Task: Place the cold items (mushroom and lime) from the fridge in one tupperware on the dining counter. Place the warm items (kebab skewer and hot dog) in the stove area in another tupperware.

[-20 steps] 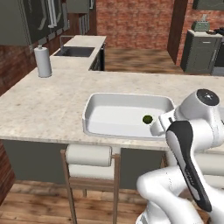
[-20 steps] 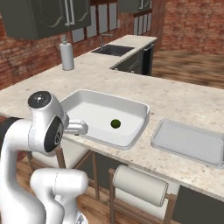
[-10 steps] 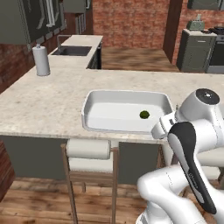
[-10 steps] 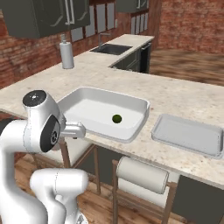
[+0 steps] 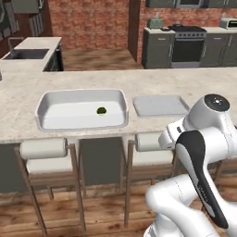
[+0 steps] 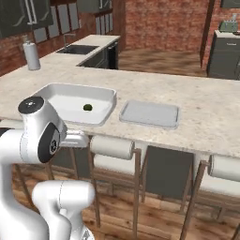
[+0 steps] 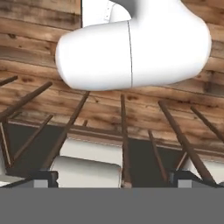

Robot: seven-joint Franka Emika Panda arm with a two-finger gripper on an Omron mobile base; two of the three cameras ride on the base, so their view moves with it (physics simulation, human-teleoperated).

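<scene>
A deep white tupperware [image 5: 46, 104] [image 6: 56, 91] sits on the dining counter [image 5: 28, 92] [image 6: 206, 112] with the small dark green lime [image 5: 101, 110] [image 6: 87, 107] inside it. Right beside it lies a second, shallow grey tupperware [image 5: 159, 105] [image 6: 149, 114], which holds nothing. My gripper [image 7: 114, 179] is open, its dark fingertips [image 7: 43, 178] wide apart, and it hangs below the counter edge, facing the stools and the wooden floor. The mushroom, kebab skewer and hot dog are out of view.
White-cushioned stools [image 5: 44, 155] [image 6: 112, 150] stand under the counter's front edge. A stove [image 5: 187, 44] stands at the back right, a sink [image 5: 25, 54] [image 6: 84, 49] at the back left. A grey canister [image 6: 32, 55] stands on the far left counter.
The whole picture has shifted: the base has driven to the right along the counter, so both tupperwares sit further left. The gripper stays open.
</scene>
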